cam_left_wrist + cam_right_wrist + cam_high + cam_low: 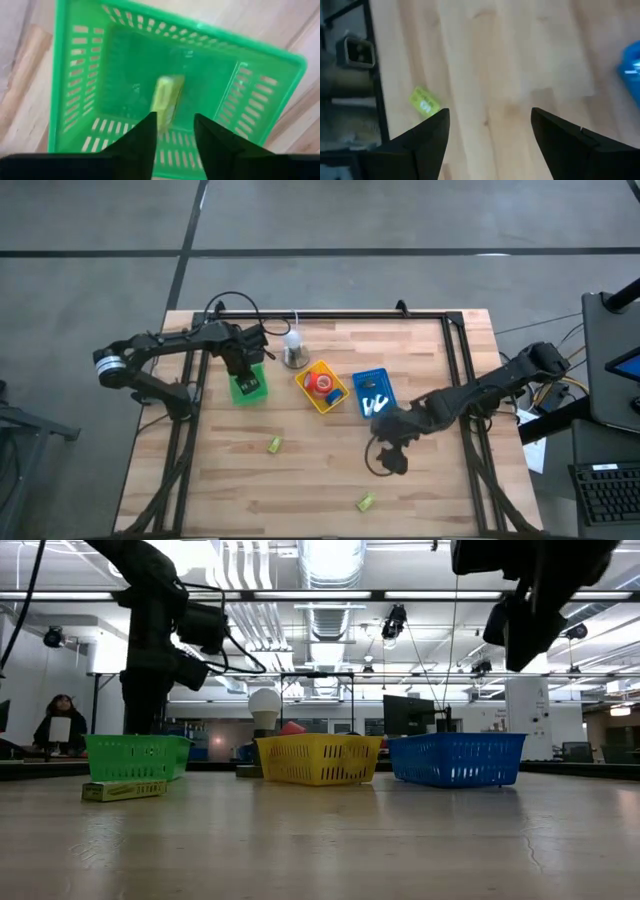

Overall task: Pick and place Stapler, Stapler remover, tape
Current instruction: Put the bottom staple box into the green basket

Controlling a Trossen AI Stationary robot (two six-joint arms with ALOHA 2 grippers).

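The tape (320, 384), a red-to-orange roll, lies in the yellow basket (334, 402) at the middle of the wooden table (300, 480), the largest thing in the high view. The yellow basket stands between the green basket (248, 387) and the blue basket (374, 392), which holds small white pieces. The left gripper (172, 135) hangs over the green basket, its two dark fingers (142, 145) parted with a gap between them; a yellowish-green box (167, 102) lies on the basket's floor, seen through that gap and not gripped. The right gripper (490, 137) hovers over bare wood just in front of the blue basket, fingers spread wide and holding nothing. A light bulb (293, 350) stands near the far edge of the table, beside the yellow basket. Two small yellow-green boxes lie on the open wood: one (274, 444) in front of the green basket, another (366, 501) nearer the front edge.
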